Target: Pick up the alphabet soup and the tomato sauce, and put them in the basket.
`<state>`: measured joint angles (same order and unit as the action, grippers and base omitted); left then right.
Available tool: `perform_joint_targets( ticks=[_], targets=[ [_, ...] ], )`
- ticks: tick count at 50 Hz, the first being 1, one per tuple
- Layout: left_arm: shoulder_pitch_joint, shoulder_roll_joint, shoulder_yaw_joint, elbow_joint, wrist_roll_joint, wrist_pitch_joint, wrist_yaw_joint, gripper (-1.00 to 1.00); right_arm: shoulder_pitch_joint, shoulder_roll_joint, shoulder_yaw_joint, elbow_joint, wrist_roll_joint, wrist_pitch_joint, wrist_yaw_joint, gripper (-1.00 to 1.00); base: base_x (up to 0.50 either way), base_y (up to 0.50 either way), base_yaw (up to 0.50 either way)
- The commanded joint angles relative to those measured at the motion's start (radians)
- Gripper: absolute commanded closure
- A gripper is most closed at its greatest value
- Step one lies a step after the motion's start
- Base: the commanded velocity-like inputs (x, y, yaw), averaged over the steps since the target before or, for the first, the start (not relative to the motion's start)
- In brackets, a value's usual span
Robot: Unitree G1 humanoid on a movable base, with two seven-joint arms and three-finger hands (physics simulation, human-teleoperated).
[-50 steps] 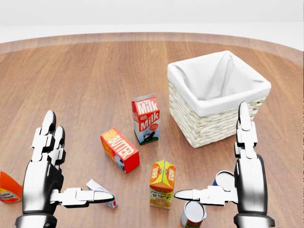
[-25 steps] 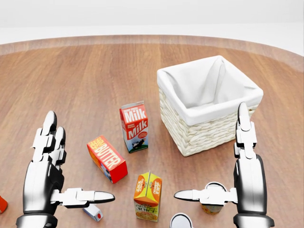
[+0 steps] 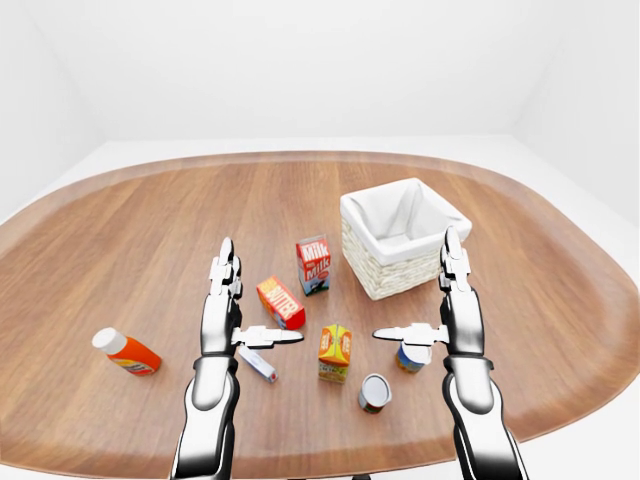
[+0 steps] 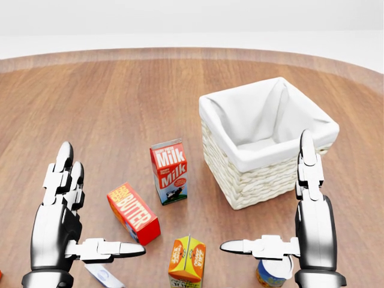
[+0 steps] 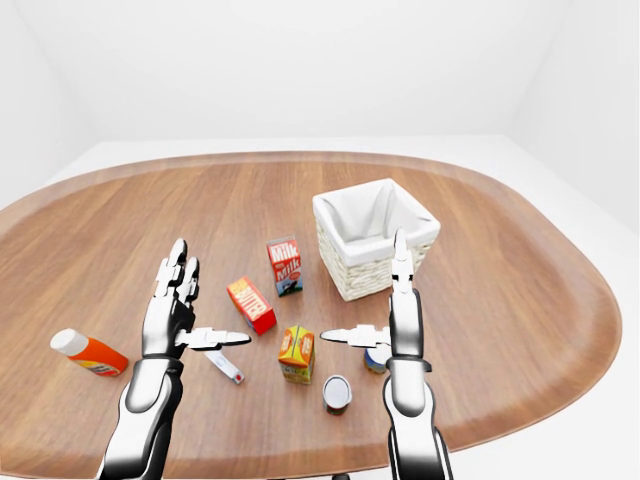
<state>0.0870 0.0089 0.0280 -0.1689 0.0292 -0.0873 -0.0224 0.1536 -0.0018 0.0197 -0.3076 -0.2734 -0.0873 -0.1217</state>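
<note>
Both hands hover over the wooden table [image 3: 120, 260], fingers spread apart and holding nothing: the left hand [image 4: 60, 222] at the lower left of the head view, the right hand [image 4: 303, 225] at the lower right.

The head view shows the near things large but cuts off the bottom row. In it the basket [image 4: 252, 174], lined in white, stands far right, with the milk [image 4: 169, 171] to its left and the butter [image 4: 133, 213] nearer and farther left. The juice [image 4: 187, 259] is cropped at the bottom edge, and one can [image 4: 271, 273] peeks out under the right hand's thumb; its label cannot be read.

The eye views take in the whole table. They add a second can [image 3: 375, 392], red-labelled, lying nearest of all, to the right of the juice and well apart from the basket, a small tube [image 3: 258, 364] under the left thumb, and an orange bottle [image 3: 126, 351] lying far left. Which can is soup and which is sauce cannot be told.
</note>
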Motion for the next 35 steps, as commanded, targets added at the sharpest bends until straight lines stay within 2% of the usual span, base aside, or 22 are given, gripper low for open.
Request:
perform_joint_targets(
  ticks=[1,20,35],
  targets=[
    [0.000,0.000,0.000,0.003,0.001,0.000,0.000,-1.00,-0.001,0.000,-0.001,0.002,0.000,0.000,0.001,-1.00,0.16,0.00,0.00],
    [0.002,0.000,-0.001,-0.004,0.000,0.000,-0.001,-1.00,0.001,0.000,0.002,0.002,-0.003,0.000,0.001,-1.00,0.15,0.00,0.00],
    [0.007,-0.001,-0.003,-0.011,0.005,0.000,0.001,-1.00,-0.001,0.000,0.004,0.007,-0.005,0.000,0.003,-1.00,0.03,0.00,0.00]
  ],
)
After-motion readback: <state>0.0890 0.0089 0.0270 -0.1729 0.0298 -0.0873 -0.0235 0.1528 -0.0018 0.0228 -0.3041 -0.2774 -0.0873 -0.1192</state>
